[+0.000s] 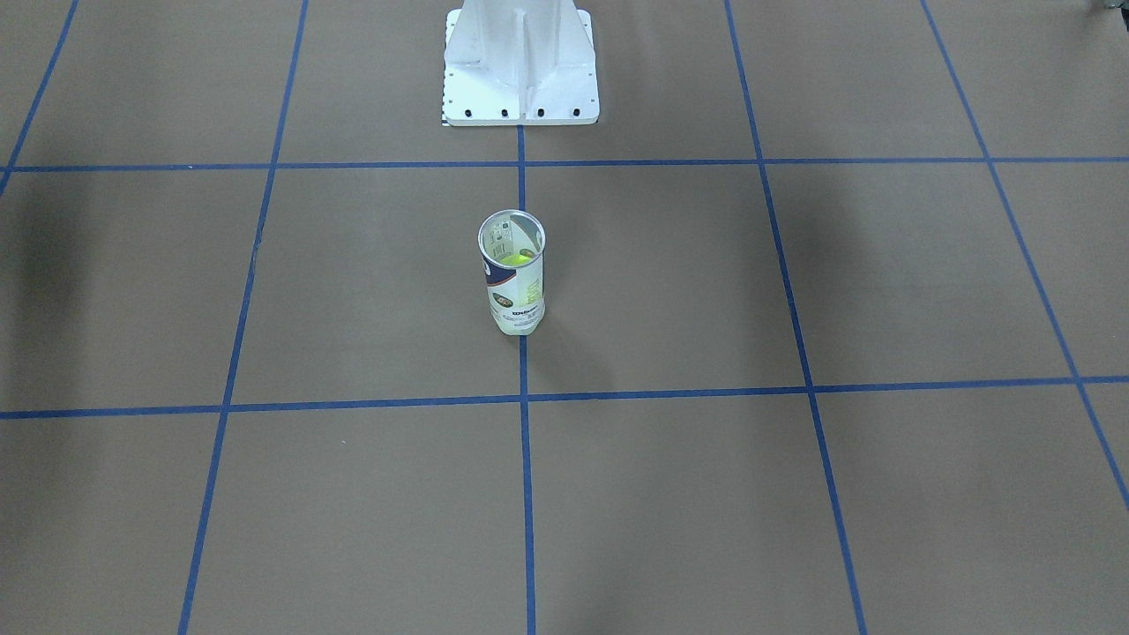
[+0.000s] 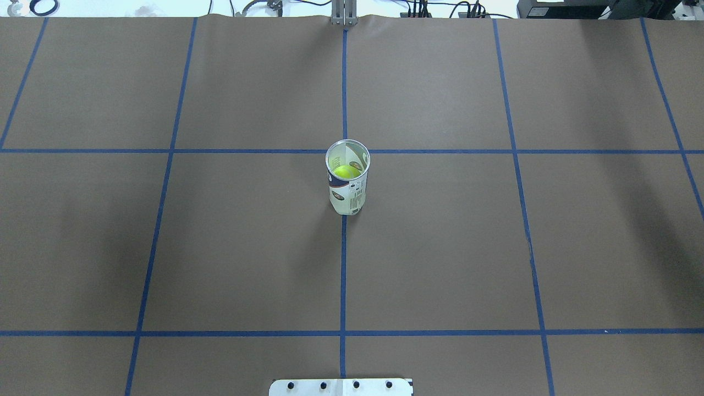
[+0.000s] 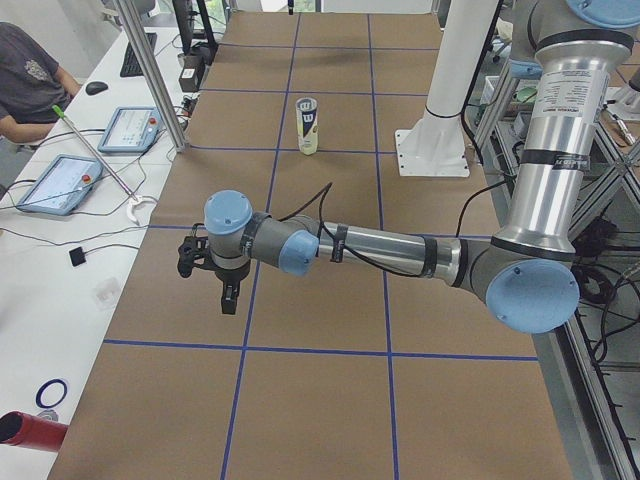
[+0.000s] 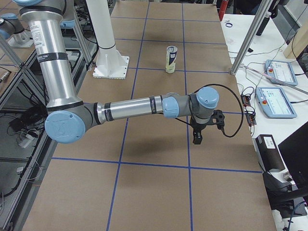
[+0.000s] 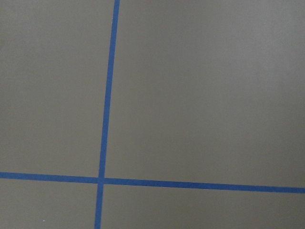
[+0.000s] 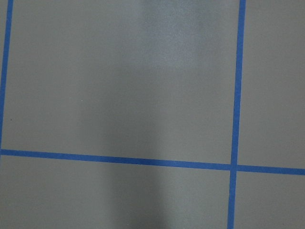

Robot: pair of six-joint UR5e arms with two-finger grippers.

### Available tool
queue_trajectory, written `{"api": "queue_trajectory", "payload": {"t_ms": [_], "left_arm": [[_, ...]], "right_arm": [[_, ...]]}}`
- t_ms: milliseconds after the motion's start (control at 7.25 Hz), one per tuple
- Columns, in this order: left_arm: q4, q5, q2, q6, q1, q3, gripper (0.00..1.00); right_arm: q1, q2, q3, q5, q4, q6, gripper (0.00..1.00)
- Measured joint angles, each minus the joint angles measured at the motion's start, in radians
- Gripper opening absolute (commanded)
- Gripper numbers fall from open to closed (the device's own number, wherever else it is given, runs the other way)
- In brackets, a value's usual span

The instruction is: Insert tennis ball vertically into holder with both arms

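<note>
The left gripper [image 3: 229, 298] hangs above the brown-papered table's [image 2: 440, 247] left end, fingers spread wide open. Centrally the holder [image 2: 348, 187] stands upright on a blue tape line [image 2: 344, 264], tennis ball [image 2: 346, 171] inside, white pedestal [image 1: 520, 79] toward the robot. The right gripper [image 4: 197, 137] hangs at the right end, likewise wide open.

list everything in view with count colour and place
holder: one, clear with white and navy label, upright mid-table
tennis ball: one, yellow-green, inside the holder
table: one, brown with blue tape grid
pedestal base: one, white, at the robot's table edge
tablets: two, blue-framed, on the side bench
operator: one, dark shirt, at that bench
left arm: one, grey, light-blue caps, stretched over the table; left gripper black, open
right arm: one, same colours, same pose; right gripper black, open
</note>
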Motion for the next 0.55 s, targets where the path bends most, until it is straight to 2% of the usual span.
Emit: {"api": "queue_trajectory", "payload": {"t_ms": [276,552], "left_arm": [[0.047,0.076,0.030,0.139,-0.001,-0.001,1.00],[0.178,0.065,0.034,0.186,-0.001,-0.011,0.99]], "right_arm": [[0.001,-0.004,0.000,-0.001,-0.002,-0.002,0.99],[0.001,-0.006,-0.001,-0.001,-0.004,-0.002,0.99]]}}
